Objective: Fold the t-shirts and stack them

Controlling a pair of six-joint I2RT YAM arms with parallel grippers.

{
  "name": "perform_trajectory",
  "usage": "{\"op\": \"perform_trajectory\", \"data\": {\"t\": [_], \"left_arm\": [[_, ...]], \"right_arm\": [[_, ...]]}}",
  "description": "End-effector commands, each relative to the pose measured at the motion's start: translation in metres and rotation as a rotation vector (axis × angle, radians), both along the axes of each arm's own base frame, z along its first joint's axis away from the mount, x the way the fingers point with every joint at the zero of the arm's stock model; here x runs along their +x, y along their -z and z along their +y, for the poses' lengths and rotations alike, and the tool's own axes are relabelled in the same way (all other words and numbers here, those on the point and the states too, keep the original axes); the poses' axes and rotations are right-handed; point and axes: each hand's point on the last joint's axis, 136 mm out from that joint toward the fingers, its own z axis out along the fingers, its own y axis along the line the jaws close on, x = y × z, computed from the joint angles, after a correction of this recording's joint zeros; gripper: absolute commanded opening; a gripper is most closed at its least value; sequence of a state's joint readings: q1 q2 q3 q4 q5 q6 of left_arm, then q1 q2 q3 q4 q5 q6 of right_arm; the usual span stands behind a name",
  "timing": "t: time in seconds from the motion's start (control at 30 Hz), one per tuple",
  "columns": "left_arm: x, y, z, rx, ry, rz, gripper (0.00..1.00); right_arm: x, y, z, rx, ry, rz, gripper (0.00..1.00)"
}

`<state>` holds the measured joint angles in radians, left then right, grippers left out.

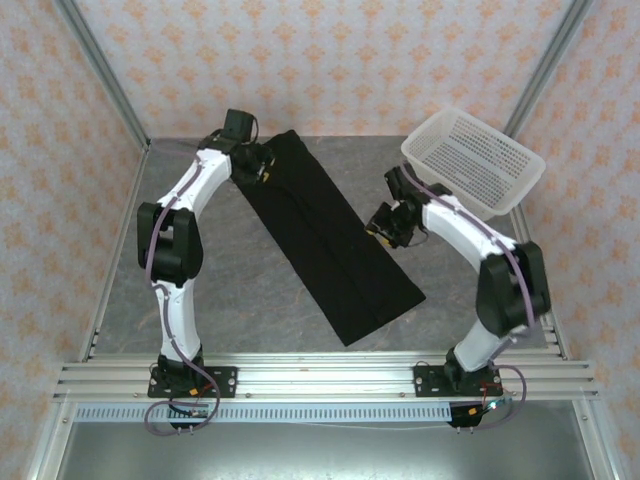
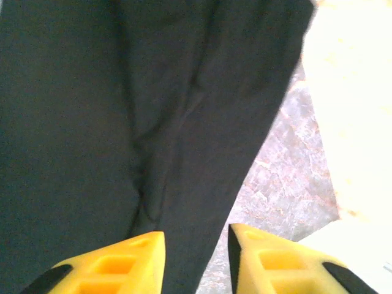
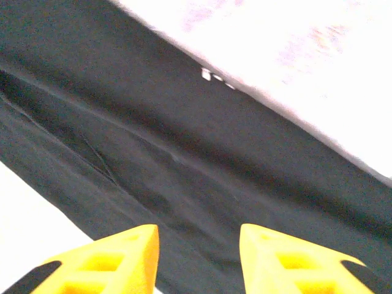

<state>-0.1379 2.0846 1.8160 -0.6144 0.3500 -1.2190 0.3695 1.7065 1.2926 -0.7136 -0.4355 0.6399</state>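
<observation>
1. The left gripper hovers over the far end of the black t-shirt, fingers parted and empty.
2. The t-shirt lies folded into a long strip, diagonal across the grey table.
3. The right gripper, jaws apart, hangs at the strip's right edge, near the white basket.

Soft, even light from overhead leaves barely a shadow on the table. Close up, the black shirt loses detail, the table glares white at two o'clock, edges blur.

Bare table left of t-shirt, basket blocking far right corner
</observation>
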Motion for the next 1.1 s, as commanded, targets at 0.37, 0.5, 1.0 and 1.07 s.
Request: {"op": "perform_trajectory", "data": {"t": [0.37,0.5,1.0,1.07], "left_arm": [[0.037,0.128,0.021,0.083,-0.11,0.199,0.27],[0.043,0.147,-0.009,0.075,0.019,0.204,0.26],[0.088,0.169,-0.123,-0.079,0.238,0.042,0.27],[0.095,0.165,-0.122,-0.086,0.224,0.02,0.3]], "right_arm": [[0.037,0.094,0.018,-0.076,-0.096,0.128,0.33],[0.001,0.115,0.005,-0.072,0.011,0.23,0.3],[-0.066,0.122,-0.008,-0.033,0.284,0.273,0.29],[-0.062,0.122,-0.006,-0.034,0.289,0.264,0.3]]}}
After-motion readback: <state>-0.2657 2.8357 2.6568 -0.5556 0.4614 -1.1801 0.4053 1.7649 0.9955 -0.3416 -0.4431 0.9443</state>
